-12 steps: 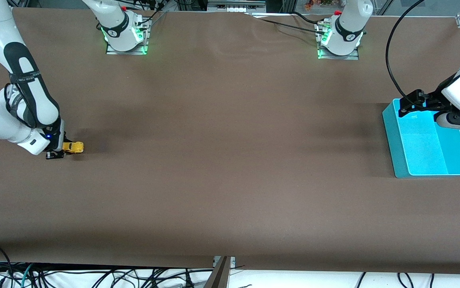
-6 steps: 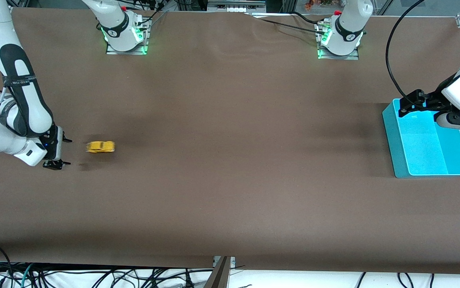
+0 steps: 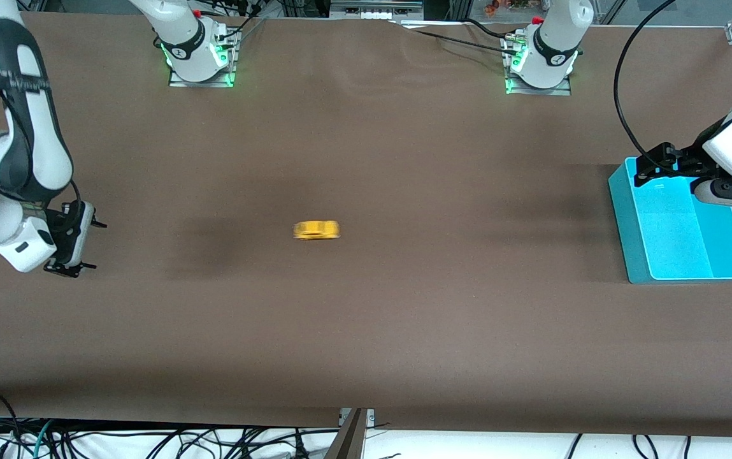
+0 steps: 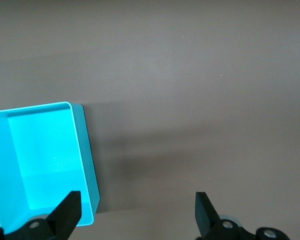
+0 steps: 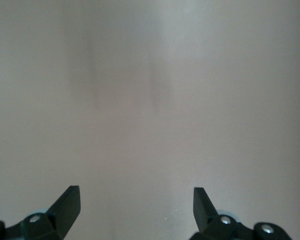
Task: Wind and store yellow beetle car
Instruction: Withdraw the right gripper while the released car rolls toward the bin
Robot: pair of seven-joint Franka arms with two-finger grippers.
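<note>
Arms sit at the two ends of the brown bench (image 3: 366,319), well apart. The right arm comes down from its base and bends low at its own end of the bench; its forearm slopes down to the wrist, and the right pincer (image 3: 76,245) is rising well above the bare bench surface, its tips turned toward the middle of the bench. Its two dark fingers (image 5: 65,202) are spread wide and hold nothing; the right wrist view shows only plain bench surface between them.

The left arm waits at its own end, elbow high, forearm angled down, with the left pincer (image 3: 652,167) over the edge of the turquoise bin (image 3: 624,223) that is farther from the front camera. Its fingers (image 4: 67,212) are likewise spread apart and empty, with the bin's rim (image 4: 82,150) and a stretch of bench below them.

The yellow beetle car (image 3: 316,230) rolls along the bench near its middle, free of both pincers, well apart from the right pincer and from the bin. It shows as a blurred yellow streak, its long axis running along the length of the bench from one arm's end toward the other. Which end is its nose cannot be told.
</note>
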